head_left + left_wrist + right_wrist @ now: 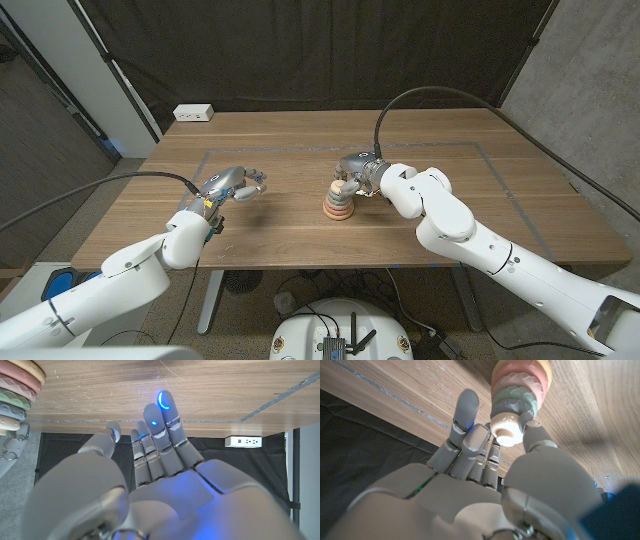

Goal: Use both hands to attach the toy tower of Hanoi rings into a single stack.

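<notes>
The white knob (pixel 507 429) capping the ring stack (pixel 338 203) is being pinched between thumb and fingers (pixel 468 410) of the right hand (pixel 352 172), reached in over the stack at the middle of the wooden worktop (pixel 290 235). The left hand (pixel 232 185) is being held above the wood, well apart, fingers partly curled, nothing gripped. A white power strip (pixel 193 113) is sitting at the far edge, before a black curtain (pixel 300 50).

The rings (pixel 338 204) were pastel pink, green and orange under a cream knob (pixel 506 429); the table (pixel 300 225) was brown woodgrain, the hands (pixel 150 495) grey.
</notes>
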Tool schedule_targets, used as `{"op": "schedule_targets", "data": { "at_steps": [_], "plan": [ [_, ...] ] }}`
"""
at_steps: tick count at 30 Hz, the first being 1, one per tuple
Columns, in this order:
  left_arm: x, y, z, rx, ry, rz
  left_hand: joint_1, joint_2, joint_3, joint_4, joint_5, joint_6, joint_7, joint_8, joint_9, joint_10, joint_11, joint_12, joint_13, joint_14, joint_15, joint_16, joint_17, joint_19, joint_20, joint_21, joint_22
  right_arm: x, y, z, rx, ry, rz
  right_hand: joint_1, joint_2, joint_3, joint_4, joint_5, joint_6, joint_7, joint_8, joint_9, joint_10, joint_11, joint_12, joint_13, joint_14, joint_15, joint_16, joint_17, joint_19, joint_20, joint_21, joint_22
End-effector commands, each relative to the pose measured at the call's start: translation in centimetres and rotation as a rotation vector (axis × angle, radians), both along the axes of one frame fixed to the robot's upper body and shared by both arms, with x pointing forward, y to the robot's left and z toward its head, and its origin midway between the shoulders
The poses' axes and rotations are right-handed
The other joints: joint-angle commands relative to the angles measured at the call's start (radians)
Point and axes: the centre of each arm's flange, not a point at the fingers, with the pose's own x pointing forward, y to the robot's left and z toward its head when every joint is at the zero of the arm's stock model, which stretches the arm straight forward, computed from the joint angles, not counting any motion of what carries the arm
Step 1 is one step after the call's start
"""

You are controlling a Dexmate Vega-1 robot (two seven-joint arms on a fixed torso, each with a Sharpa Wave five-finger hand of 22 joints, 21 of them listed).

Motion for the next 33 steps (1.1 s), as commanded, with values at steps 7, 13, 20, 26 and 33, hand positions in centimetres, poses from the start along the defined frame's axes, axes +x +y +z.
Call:
{"op": "schedule_targets", "data": {
  "at_steps": [7, 13, 20, 26, 33],
  "plan": [
    [0.36, 0.06, -0.14, -0.001, 0.006, -0.007, -0.01, -0.001, 0.01, -0.001, -0.001, 0.006, -0.001, 0.001, 0.001, 0.004, -0.002, -0.003, 0.005, 0.006, -0.075, 0.006, 0.0, -0.001, -0.109, 0.006, 0.001, -0.07, 0.18, -0.38, -0.014, 0.016, -0.002, 0.008, 0.027, 0.042, 0.054, 0.0, -0.015, -0.018, -0.009, 0.007, 0.04, -0.073, -0.012, -0.008, -0.001, 0.004, 0.004, 0.001, -0.004, 0.003, 0.008, -0.001],
    [0.52, 0.0, -0.18, -0.001, 0.006, -0.011, -0.01, -0.001, 0.011, -0.001, -0.002, 0.006, -0.001, 0.001, 0.001, 0.004, -0.001, -0.003, 0.005, 0.006, -0.075, 0.006, 0.0, -0.001, -0.108, 0.006, 0.001, -0.25, 0.07, -0.44, 0.002, 0.016, -0.002, -0.017, -0.002, 0.026, 0.056, -0.008, -0.04, -0.016, -0.021, 0.007, 0.013, -0.064, -0.016, -0.017, -0.004, 0.004, -0.005, -0.006, -0.001, 0.002, 0.009, -0.004],
    [0.63, 0.07, 0.04, 0.005, 0.007, -0.012, -0.011, -0.001, 0.012, -0.001, -0.002, 0.007, -0.002, 0.001, 0.001, 0.005, -0.002, -0.003, 0.005, 0.006, -0.075, 0.007, 0.0, -0.002, -0.108, 0.006, 0.001, -0.43, -0.12, -0.44, 0.007, 0.001, 0.0, -0.041, -0.03, 0.012, 0.058, -0.016, -0.082, -0.007, -0.043, 0.004, -0.03, -0.053, -0.024, -0.035, 0.009, 0.004, -0.005, -0.001, 0.005, 0.002, 0.011, -0.003],
    [0.67, 0.08, 0.16, 0.006, 0.004, -0.012, -0.011, -0.001, 0.013, -0.001, -0.002, 0.006, -0.002, 0.001, 0.001, 0.004, -0.001, -0.003, 0.005, 0.004, -0.075, 0.006, -0.001, -0.002, -0.108, 0.007, 0.001, -0.46, -0.2, -0.32, 0.0, -0.006, 0.0, -0.06, -0.052, 0.003, 0.059, -0.02, -0.118, -0.013, -0.059, 0.001, -0.071, -0.041, -0.028, -0.049, 0.013, 0.004, -0.007, 0.0, 0.002, 0.002, 0.006, -0.006],
    [0.62, 0.23, 0.14, 0.002, 0.004, -0.008, -0.012, -0.001, 0.014, -0.001, -0.002, 0.008, -0.001, 0.001, 0.001, 0.006, -0.001, -0.003, 0.005, 0.004, -0.075, 0.006, -0.001, -0.003, -0.109, 0.007, 0.001, -0.64, -0.19, -0.05, -0.014, -0.024, -0.001, -0.084, -0.081, -0.007, 0.06, -0.026, -0.151, -0.014, -0.071, -0.002, -0.134, -0.019, -0.032, -0.068, 0.016, 0.004, -0.006, 0.002, 0.001, 0.001, 0.003, -0.005]
  ]
}}
